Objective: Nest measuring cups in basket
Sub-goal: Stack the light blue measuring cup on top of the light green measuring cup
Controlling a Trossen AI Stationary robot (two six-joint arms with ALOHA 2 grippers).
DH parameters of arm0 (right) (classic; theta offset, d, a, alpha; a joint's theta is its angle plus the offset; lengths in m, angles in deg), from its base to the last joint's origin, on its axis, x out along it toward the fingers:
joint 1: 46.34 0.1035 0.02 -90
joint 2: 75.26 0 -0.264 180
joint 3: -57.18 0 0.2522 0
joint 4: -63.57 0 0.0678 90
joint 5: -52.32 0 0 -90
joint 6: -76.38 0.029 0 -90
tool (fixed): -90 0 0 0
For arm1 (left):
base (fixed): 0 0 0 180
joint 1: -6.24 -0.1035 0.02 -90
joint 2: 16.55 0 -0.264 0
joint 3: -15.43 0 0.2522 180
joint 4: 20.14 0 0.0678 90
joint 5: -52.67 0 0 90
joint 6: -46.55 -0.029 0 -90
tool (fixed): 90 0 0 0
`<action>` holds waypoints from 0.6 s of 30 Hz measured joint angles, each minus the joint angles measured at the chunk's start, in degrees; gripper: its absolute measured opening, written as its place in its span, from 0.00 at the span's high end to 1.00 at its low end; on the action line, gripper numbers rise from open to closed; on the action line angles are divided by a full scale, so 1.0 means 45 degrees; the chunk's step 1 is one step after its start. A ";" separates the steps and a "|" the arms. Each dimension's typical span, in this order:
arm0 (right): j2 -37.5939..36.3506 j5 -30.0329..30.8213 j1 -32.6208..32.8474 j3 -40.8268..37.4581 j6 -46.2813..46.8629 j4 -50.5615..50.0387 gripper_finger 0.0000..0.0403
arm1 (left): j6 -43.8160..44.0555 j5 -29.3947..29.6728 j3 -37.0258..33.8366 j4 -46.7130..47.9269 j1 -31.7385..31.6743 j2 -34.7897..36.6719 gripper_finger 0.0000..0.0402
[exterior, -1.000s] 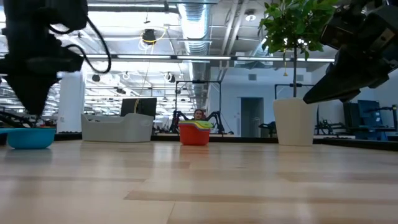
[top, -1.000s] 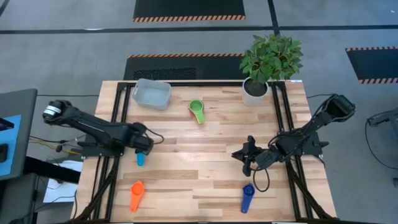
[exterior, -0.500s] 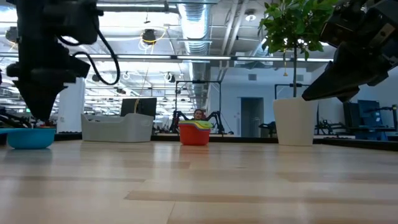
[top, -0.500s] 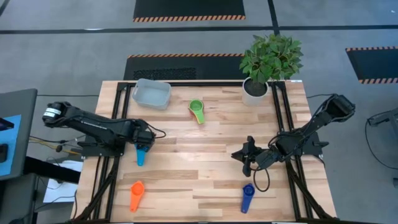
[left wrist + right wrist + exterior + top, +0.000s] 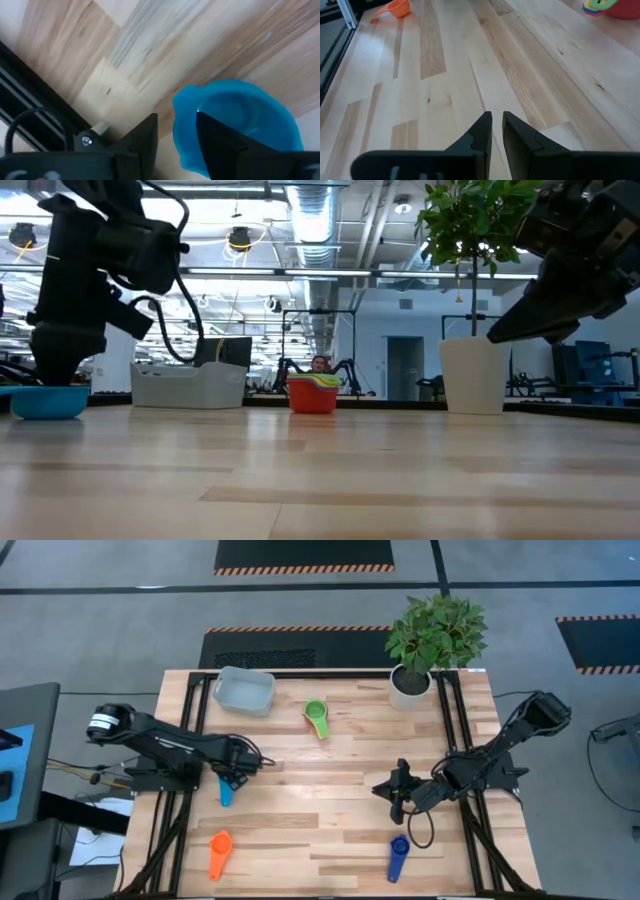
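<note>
The high view looks straight down on the whole tabletop [image 5: 330, 770] and both arms. The low view sits at tabletop height, facing level across the wood into the room behind. The left wrist view hangs very close above the boards, filled by a light blue cup [image 5: 235, 125] that the high view [image 5: 225, 794] and low view [image 5: 48, 401] share. The right wrist view faces across the planks toward an orange cup [image 5: 395, 9], also seen from above [image 5: 219, 852]

We see two matte black jointed arms, the left arm [image 5: 165, 743] ringed by a white band near its base, thin black cables looping beside each tool's wedge-shaped fingers [image 5: 481, 131].
</note>
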 joint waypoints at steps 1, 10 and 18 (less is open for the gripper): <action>0.0000 -0.0005 0.0000 0.0000 0.0000 0.0000 0.83 | 0.0011 -0.0009 0.0000 -0.0136 0.0000 -0.0121 0.71; 0.0000 -0.0004 0.0000 0.0000 0.0005 0.0000 0.83 | 0.3026 -0.0029 0.0333 -0.1519 0.0014 -0.0417 0.97; 0.0000 -0.0005 -0.0074 0.0000 0.0005 0.0005 0.83 | 0.4709 0.3219 0.3030 -0.2163 0.0244 -0.0432 0.99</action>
